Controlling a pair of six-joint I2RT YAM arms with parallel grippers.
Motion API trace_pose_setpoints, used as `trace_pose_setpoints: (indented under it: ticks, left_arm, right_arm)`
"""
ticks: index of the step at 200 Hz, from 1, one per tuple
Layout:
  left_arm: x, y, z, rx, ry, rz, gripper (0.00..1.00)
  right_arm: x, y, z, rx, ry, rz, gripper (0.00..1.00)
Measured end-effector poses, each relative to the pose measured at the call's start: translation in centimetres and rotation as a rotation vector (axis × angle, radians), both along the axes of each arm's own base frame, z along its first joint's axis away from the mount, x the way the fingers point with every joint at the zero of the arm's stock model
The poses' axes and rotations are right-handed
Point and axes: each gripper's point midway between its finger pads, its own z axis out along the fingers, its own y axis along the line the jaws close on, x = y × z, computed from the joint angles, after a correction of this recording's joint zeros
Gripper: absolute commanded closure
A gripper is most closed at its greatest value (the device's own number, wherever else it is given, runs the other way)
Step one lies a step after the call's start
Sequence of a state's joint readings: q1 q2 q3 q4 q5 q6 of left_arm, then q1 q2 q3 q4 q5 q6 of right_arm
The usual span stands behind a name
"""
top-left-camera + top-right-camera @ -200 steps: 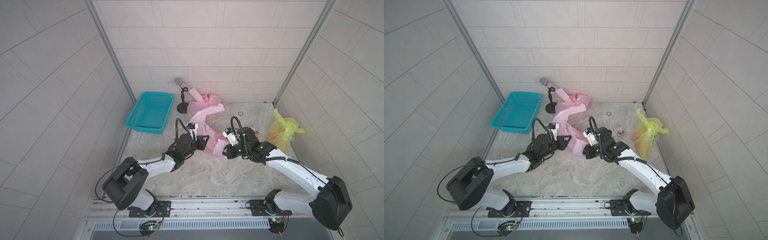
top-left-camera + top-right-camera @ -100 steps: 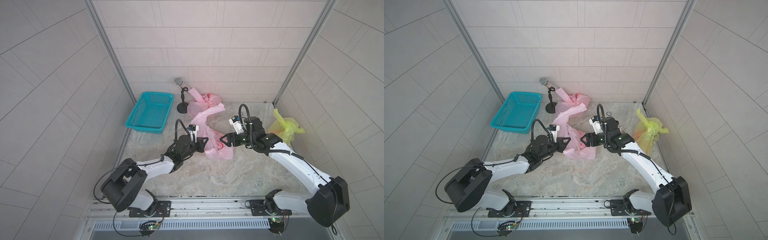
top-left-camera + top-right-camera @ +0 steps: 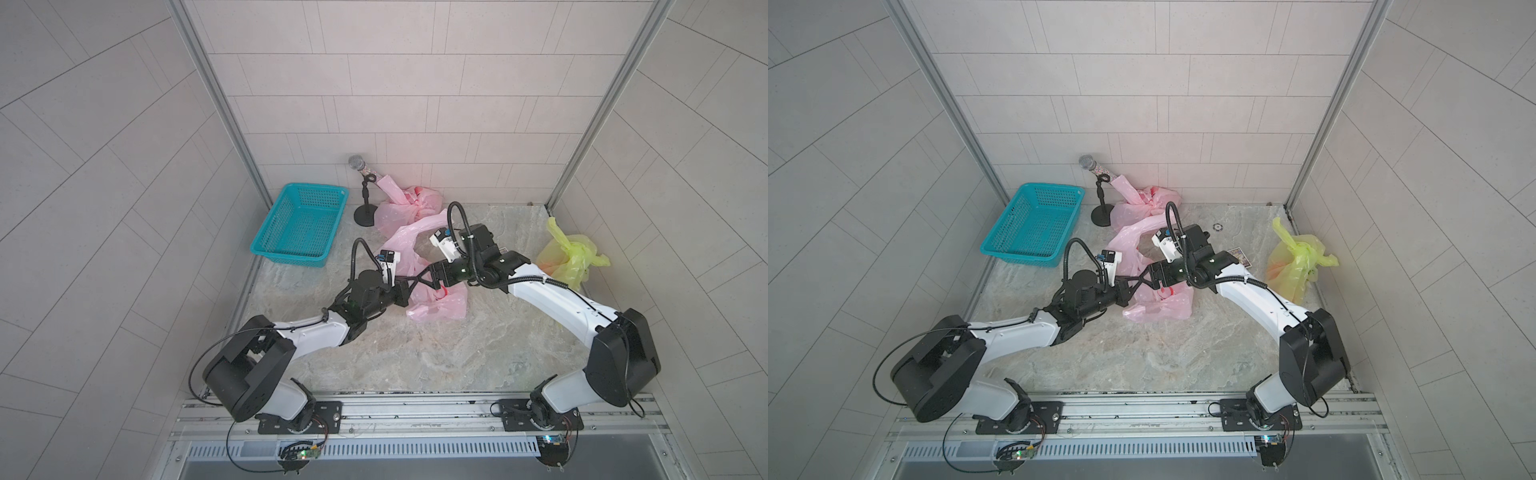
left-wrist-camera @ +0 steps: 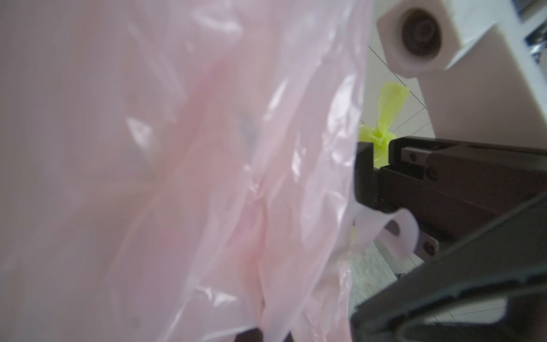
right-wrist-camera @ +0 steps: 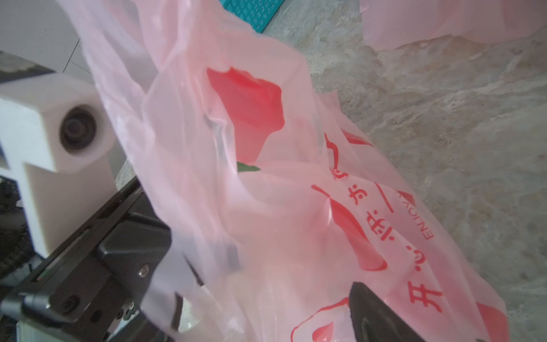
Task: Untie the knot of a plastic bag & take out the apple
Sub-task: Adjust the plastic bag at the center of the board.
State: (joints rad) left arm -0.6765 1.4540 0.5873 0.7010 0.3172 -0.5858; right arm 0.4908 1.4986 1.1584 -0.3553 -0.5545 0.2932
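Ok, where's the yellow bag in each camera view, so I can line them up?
In a top view: yellow bag at right, mid-height.
In a top view: yellow bag again, same spot.
Left wrist: only its knotted top, a green-yellow sliver past the pink plastic's edge.
Right wrist: not in it.
Shared landmark: the printed pink bag, in all four.

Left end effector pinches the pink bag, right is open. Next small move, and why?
Probably close the right end effector on loose film of the pink bag near the left end effector. Its jaws stand open, holding nothing, while the left is shut on the film; two grips could pull it apart.
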Motion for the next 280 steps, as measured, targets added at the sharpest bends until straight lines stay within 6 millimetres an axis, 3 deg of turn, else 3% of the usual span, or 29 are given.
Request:
trace_pose_setpoints:
  ticks: [81, 113, 152, 177, 192, 224, 280]
  left_arm:
    - [0.6, 0.8, -0.1, 0.009, 0.007, 0.023, 1.0]
    - [0.6, 0.9, -0.1, 0.006, 0.008, 0.018, 1.0]
    - [0.3, 0.6, -0.1, 0.0, 0.014, -0.007, 1.0]
    - [0.2, 0.8, -0.5, 0.012, 0.03, -0.007, 1.0]
    - [0.3, 1.3, -0.8, 0.025, 0.046, 0.005, 1.0]
    - [1.2, 4.9, -0.3, 0.073, 0.082, 0.08, 1.0]
    - [4.0, 14.2, 2.2, 0.189, 0.123, 0.289, 1.0]
  right_arm:
    - [-0.3, -1.5, -4.8, -0.165, -0.022, -0.054, 0.24]
    - [0.8, -1.4, -4.9, -0.195, -0.084, -0.101, 0.33]
    - [3.1, -0.9, -4.8, -0.225, -0.177, -0.169, 0.5]
    - [4.6, -0.5, -4.5, -0.237, -0.202, -0.198, 0.89]
    - [5.0, -0.7, -4.1, -0.237, -0.209, -0.221, 1.0]
    - [6.0, -2.9, -2.7, -0.232, -0.161, -0.282, 1.0]
    - [5.8, -12.1, 4.3, -0.1, -0.082, -0.501, 1.0]
